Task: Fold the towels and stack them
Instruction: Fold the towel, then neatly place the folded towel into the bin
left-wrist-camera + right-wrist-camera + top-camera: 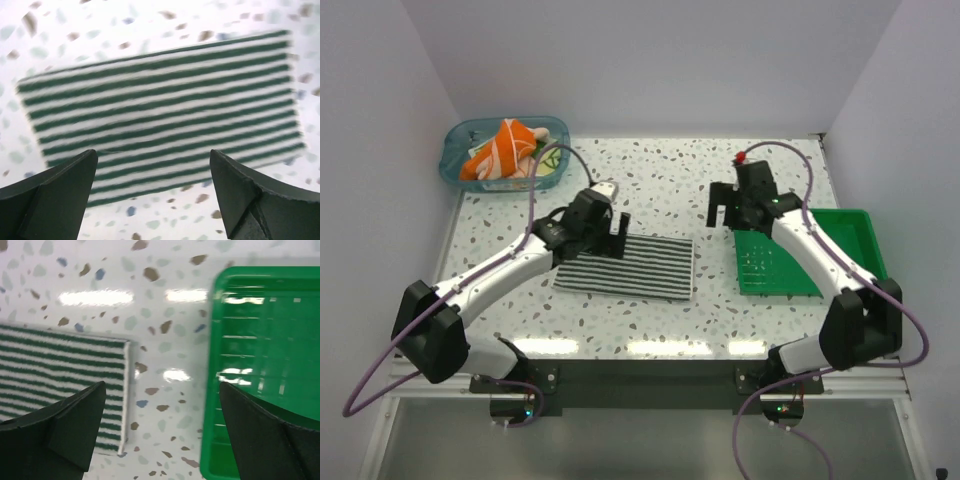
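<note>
The striped towel [625, 267] lies flat on the tabletop [660, 175], near the middle, as a neat rectangle. From its thick edge in the right wrist view, it seems to be folded already. The left end effector [152, 167] hangs above it with the fingers wide apart and nothing between them. The right end effector [162, 387] is also wide and empty, above the bare strip between the towel's right edge and the green tray [850, 225]. The orange towel [502, 148] is crumpled in the blue basket [455, 165] at the far left corner; the third towel I cannot make out clearly there. I judge that the striped towel is light and soft, with a rough surface that gives the fingers good friction, and nothing in it can break. Because it is limp, it will sag and may unfold if it is lifted by one layer or one corner only. It is better to pinch all layers together at the short right edge near the tray, or with one end effector at each end, pressing a little into the tabletop so that a finger goes under the cloth. The orange one can be taken at any raised fold.
</note>
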You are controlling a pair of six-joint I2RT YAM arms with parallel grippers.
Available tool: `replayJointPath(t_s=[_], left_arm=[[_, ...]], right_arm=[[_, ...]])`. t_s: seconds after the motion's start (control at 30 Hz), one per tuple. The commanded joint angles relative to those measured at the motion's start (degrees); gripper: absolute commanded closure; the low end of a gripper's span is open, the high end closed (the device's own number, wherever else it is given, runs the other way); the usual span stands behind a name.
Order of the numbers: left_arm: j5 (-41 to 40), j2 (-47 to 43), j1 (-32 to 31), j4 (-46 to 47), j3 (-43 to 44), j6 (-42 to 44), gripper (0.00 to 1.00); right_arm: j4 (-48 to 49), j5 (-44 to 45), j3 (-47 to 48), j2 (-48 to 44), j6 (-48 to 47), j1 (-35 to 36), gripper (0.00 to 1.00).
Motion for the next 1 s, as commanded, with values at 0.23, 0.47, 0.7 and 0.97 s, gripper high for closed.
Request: replayJointPath(t_s=[0.23, 0.47, 0.7, 0.97], left_arm=[[-12.8, 19.0, -27.5, -7.2, 20.3, -2.5, 0.02], [-12.5, 31.6, -34.0, -7.2, 29.5, -1.3, 0.28], [-12.8, 37.7, -36.2, -6.0, 32.9, 0.9, 0.36], [-15.6, 42.4, -36.2, -5.0, 32.9, 2.5, 0.37]], right_arm=[[-13.1, 12.5, -7.8, -15.8, 3.1, -8.4, 0.01], [-12.6, 10.2, -12.2, -19.2, 4.8, -9.7, 0.01], [-11.7, 9.1, -14.5, -20.0, 5.8, -10.0, 0.01], [-10.6, 7.7, -15.0, -19.4, 6.2, -10.0, 0.01]])
